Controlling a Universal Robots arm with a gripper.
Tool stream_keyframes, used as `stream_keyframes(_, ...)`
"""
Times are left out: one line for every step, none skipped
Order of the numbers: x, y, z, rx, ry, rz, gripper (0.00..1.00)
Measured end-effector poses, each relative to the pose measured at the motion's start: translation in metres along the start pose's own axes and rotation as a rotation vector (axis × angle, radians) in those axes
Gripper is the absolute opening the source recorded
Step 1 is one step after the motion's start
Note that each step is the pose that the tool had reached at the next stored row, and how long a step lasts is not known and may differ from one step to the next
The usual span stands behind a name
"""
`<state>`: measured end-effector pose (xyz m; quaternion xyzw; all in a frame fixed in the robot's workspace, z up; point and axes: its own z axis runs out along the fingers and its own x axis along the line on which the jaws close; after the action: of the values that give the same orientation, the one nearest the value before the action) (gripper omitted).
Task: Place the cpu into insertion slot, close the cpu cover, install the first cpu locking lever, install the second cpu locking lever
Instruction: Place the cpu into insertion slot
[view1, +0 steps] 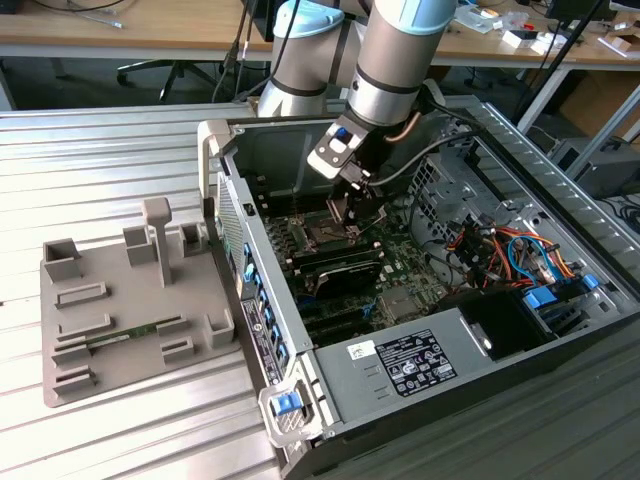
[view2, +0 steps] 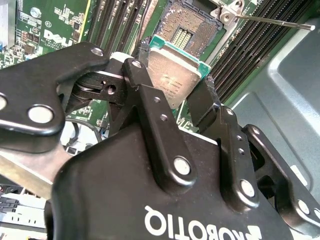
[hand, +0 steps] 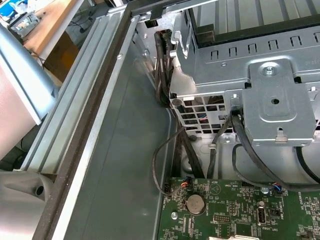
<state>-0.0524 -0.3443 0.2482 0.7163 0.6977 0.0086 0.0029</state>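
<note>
- Gripper (view2: 172, 85): fingers (view2: 142, 85) closed on the cpu (view2: 172, 72), clamping two opposite edges.
- Cpu: held tilted in the air, metal top towards the second wrist camera (green edge showing). It sits just short of the slot (view2: 192, 27) and is not seated.
- Slot: open, contact field exposed. A thin lever (view2: 272, 21) sticks out beside it, across the memory slots (view2: 250, 45).
- Exterior view: gripper (view1: 352, 205) is down inside the case (view1: 235, 215), over the motherboard (view1: 405, 265).
- First wrist view: board edge with coin cell (hand: 195, 203), next to the case wall.
</note>
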Motion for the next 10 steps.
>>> stream_keyframes(0.0,-0.0003,0.0008,0.0001,0.0,0.0,0.54)
stream_keyframes(0.0,-0.0003,0.001,0.0,0.0001,0.0,0.54)
stream_keyframes(0.0,-0.0004,0.0011,0.0,0.0001,0.0,0.54)
stream_keyframes(0.0,-0.0004,0.0013,0.0,0.0,0.0,0.54)
stream_keyframes(0.0,-0.0005,0.0016,0.0001,0.0,0.0,0.54)
stream_keyframes(0.0,-0.0006,0.0019,0.0,0.0001,0.0,0.54)
stream_keyframes(0.0,-0.0006,0.002,0.0,0.0,0.0,0.54)
stream_keyframes(0.0,-0.0007,0.0021,0.0,0.0,0.0,0.54)
stream_keyframes(0.0,-0.0007,0.0022,0.0,0.0001,0.0,0.54)
stream_keyframes(0.0,-0.0007,0.0024,0.0,0.0001,0.0,0.54)
